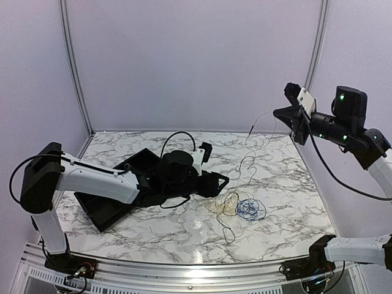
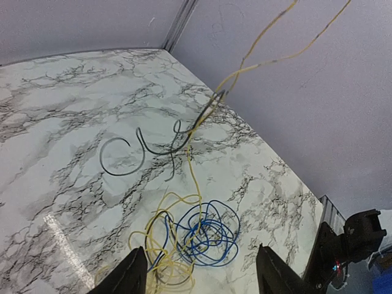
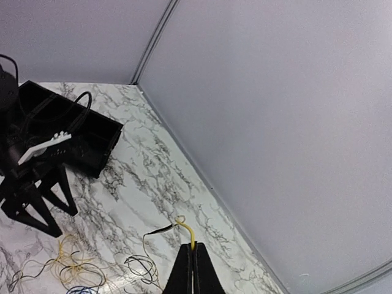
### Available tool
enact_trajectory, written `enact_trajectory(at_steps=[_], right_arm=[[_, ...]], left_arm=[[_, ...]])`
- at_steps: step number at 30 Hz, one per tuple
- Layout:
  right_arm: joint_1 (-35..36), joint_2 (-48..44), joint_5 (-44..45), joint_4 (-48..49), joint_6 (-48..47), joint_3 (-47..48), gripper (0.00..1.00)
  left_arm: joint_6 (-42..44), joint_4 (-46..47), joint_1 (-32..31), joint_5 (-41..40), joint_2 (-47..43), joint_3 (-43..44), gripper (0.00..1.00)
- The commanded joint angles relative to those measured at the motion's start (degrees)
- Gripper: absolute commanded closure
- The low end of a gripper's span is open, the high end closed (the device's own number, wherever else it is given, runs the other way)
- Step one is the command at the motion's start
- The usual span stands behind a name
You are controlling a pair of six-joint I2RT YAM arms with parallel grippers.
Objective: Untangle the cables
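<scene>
The blue cable (image 1: 250, 209) lies in a coil right of centre, tangled with yellow cable loops (image 1: 222, 204); a black cable loop (image 1: 228, 234) lies in front. My right gripper (image 1: 277, 113) is raised high at the right, shut on the yellow cable partway along. Two strands hang from it down to the pile. My left gripper (image 1: 223, 182) is open, low, just left of the tangle. In the left wrist view the blue coil (image 2: 211, 220) and yellow loops (image 2: 160, 257) lie between the open fingers (image 2: 136, 269), and black cable (image 2: 122, 160) curls beyond.
A black tray (image 1: 107, 208) sits at the left under the left arm and also shows in the right wrist view (image 3: 86, 131). The walls close the table at the back and both sides. The right arm's thick black cable (image 1: 334, 174) hangs at the right.
</scene>
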Motion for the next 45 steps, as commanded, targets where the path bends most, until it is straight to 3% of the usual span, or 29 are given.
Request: enact_trajectory(at_steps=[1, 7, 12, 21, 30, 39, 45], right_arm=[[-0.3, 0.0, -8.1, -5.1, -1.8, -2.1, 1.0], [0.3, 2.7, -14.3, -7.1, -2.3, -4.8, 1.0], [1.6, 4.5, -17.4, -7.4, -3.4, -4.9, 1.0], [3.6, 6.9, -19.3, -7.8, -2.6, -2.9, 1.0], [3.6, 6.9, -17.1, -6.0, -0.9, -3.1, 1.0], [3.6, 6.9, -16.2, -7.1, -3.5, -3.8, 1.0], [4.1, 7.9, -17.3, -7.5, -3.8, -3.0, 1.0]], left_arm=[[5.1, -2.3, -0.3, -3.9, -6.4, -2.2, 0.31], [14.4, -11.9, -0.4, -5.7, -9.3, 5.0, 0.27], [20.9, -19.3, -0.5, -4.1, -5.3, 15.1, 0.25], [26.7, -20.7, -0.9, -1.3, 1.1, 24.9, 0.29], [33.9, -25.5, -2.1, 2.7, 1.0, 25.5, 0.3], [36.1, -29.9, -2.7, -1.3, -5.4, 19.6, 0.23], [38.0, -28.7, -2.8, -3.5, -2.0, 23.8, 0.23]])
